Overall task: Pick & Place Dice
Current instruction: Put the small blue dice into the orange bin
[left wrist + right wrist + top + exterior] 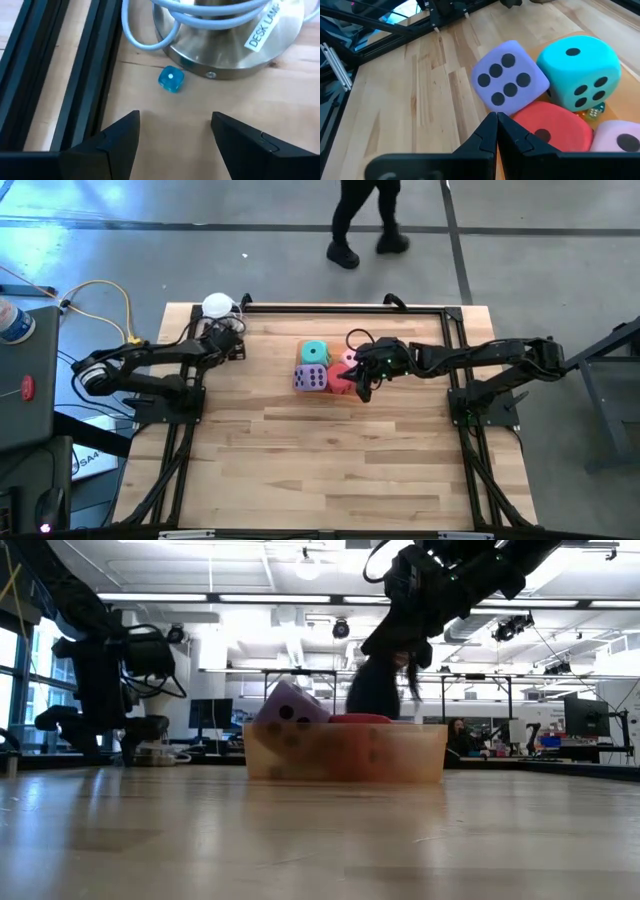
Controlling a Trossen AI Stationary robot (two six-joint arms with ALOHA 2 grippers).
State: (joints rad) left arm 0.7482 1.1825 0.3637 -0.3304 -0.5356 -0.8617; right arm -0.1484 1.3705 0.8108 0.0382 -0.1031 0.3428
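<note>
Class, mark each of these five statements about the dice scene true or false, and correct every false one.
1. All four soft dice sit together in the orange tray. True.
2. The right gripper is open wide. False: its fingers are shut, just above the red die.
3. The purple die shows a six-pip face. True.
4. The left gripper holds the teal die. False: it is open and empty, near the lamp base with a tiny blue die ahead.
5. The pink die lies alone on the bare table. False: it is in the tray beside the red die.
</note>
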